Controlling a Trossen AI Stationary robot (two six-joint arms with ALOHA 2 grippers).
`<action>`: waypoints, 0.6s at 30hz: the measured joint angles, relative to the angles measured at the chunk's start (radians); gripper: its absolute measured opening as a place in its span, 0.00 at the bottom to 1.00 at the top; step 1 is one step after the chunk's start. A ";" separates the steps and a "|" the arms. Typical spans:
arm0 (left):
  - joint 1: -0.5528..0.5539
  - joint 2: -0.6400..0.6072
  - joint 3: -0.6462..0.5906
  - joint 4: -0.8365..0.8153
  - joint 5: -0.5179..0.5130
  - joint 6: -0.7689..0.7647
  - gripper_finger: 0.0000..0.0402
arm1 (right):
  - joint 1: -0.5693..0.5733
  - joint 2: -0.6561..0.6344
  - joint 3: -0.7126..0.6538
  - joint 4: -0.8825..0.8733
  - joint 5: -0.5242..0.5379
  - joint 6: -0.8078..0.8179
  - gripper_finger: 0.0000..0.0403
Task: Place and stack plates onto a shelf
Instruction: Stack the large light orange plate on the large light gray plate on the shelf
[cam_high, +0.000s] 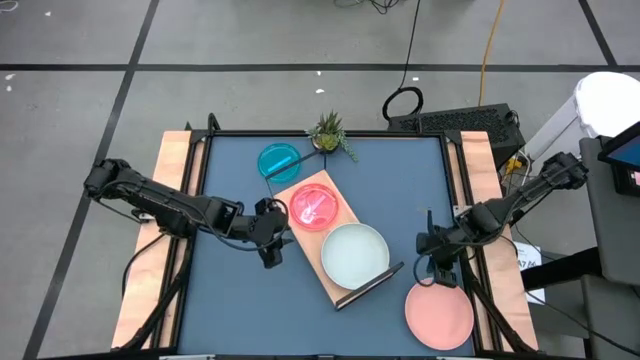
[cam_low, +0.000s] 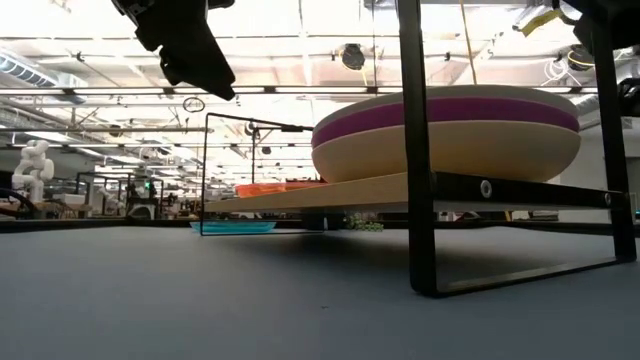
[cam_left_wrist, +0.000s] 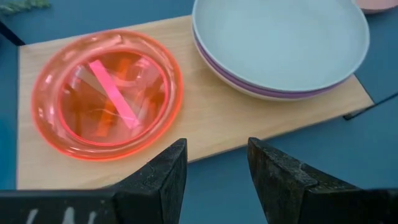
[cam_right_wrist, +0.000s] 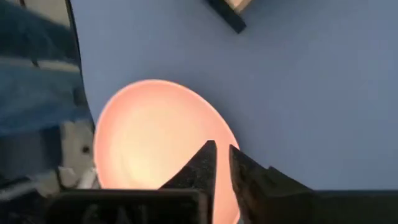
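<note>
The wooden shelf (cam_high: 338, 285) lies slantwise mid-table on its black wire frame. On it sit a translucent magenta-orange stack (cam_high: 314, 207) (cam_left_wrist: 107, 93) and the large pile: pale blue-white plate (cam_high: 355, 252) (cam_left_wrist: 280, 37) on purple (cam_low: 450, 108) on cream (cam_low: 450, 150). The cyan plate (cam_high: 279, 161) rests flat on the table beyond the shelf. The salmon pink plate (cam_high: 439, 314) (cam_right_wrist: 155, 134) lies flat near the table's right near corner. My left gripper (cam_high: 270, 240) (cam_left_wrist: 216, 171) hovers open beside the shelf's left long edge. My right gripper (cam_high: 440, 270) (cam_right_wrist: 222, 165) hangs shut over the pink plate's far part. No green plate shows.
A small potted plant (cam_high: 330, 130) stands at the table's far edge. Wooden side boards (cam_high: 175, 160) flank the blue tabletop (cam_high: 230, 310). Bare blue surface lies to the shelf's left and near side, and between the shelf and the pink plate.
</note>
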 joint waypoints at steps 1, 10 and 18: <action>0.000 0.000 0.000 0.000 -0.008 0.000 0.43 | 0.010 0.002 -0.007 0.006 0.006 -0.015 0.11; 0.000 0.000 0.000 0.000 -0.017 0.000 0.43 | 0.099 0.007 -0.202 0.314 -0.014 -0.009 0.35; 0.000 0.000 0.000 0.000 -0.017 0.000 0.43 | 0.119 0.007 -0.316 0.402 0.018 0.042 0.41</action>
